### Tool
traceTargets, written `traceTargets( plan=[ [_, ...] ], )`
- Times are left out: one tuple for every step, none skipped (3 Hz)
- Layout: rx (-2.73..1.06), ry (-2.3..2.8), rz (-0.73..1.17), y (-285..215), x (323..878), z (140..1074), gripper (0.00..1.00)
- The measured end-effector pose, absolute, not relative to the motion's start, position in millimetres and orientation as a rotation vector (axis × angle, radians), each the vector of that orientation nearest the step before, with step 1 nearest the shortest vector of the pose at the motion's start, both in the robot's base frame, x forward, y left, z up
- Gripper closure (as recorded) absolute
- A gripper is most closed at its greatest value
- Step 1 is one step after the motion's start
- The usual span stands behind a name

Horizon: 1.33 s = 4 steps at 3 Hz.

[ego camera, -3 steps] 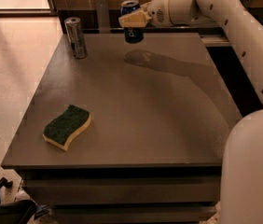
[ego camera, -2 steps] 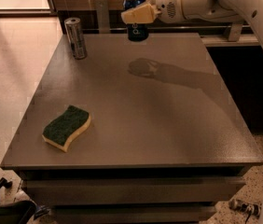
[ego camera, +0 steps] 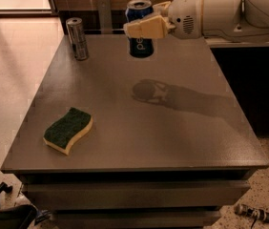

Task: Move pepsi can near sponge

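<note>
Forward came the dark blue pepsi can [ego camera: 140,46], high over the grey table [ego camera: 182,142]. Near the front lay the wavy green-and-yellow sponge [ego camera: 67,130]. Farther back, the cream gripper [ego camera: 141,25] pinched the can; it could slip, or bump the tall silver can [ego camera: 77,38].

Bench [ego camera: 182,142], dark grey top.
Sponge [ego camera: 68,130] front-left; silver can [ego camera: 77,38] upright far-left; pincer [ego camera: 141,27] grips pepsi can [ego camera: 141,47] above far edge.

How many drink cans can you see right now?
2. The pepsi can is held in the gripper, in the air above the table near its far edge; the slim silver-grey can stands at its far-left corner. None appear hidden.
</note>
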<state>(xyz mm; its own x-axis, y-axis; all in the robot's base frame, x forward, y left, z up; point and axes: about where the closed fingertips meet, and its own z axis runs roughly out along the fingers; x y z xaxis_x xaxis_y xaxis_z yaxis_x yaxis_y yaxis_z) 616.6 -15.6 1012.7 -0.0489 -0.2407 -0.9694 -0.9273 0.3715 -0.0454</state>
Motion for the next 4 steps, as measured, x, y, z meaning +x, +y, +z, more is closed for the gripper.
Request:
traceTargets(
  plan=[
    [-1.097, 1.534, 0.808, 0.8, 557.1, 975.0, 1.00],
    [-1.136, 1.527, 0.830, 12.6, 527.6, 932.5, 1.00],
    [-1.144, 1.527, 0.862, 18.3, 500.9, 894.1, 1.00],
    [-1.165, 1.507, 0.886, 24.3, 484.1, 872.3, 1.00]
  ],
)
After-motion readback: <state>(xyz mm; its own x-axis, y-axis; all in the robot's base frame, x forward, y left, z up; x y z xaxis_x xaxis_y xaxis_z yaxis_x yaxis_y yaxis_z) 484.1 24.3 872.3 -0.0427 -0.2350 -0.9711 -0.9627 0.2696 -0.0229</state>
